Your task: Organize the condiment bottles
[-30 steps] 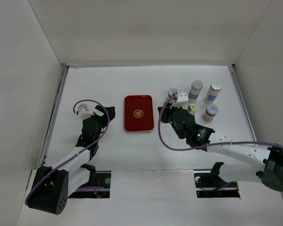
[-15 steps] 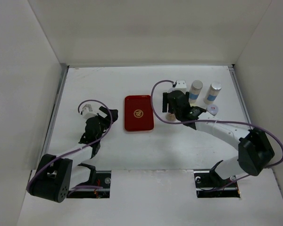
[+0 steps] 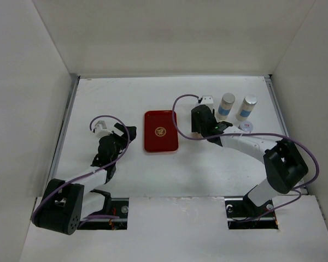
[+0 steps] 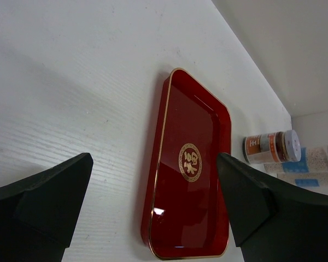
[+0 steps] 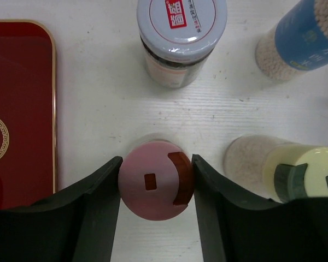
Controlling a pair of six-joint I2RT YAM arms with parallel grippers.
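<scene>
Beside the right edge of the red tray (image 5: 16, 109), on the counter (image 5: 98, 109), the pink-capped bottle (image 5: 153, 188) stands upright, centred between the fingers of the right pincer (image 5: 156, 164). Both fingers touch its cap. This is a grip, judged preparatory to lifting the bottle clear of its neighbours. The silver-capped bottle (image 5: 181, 27) stands just beyond it, apart. The yellow-green-capped bottle (image 5: 303, 174) stands just beside one finger, and the blue-labelled bottle (image 5: 306, 33) farther off. The left pincer (image 4: 153, 191) stands wide open and empty, facing the tray from its other side.
</scene>
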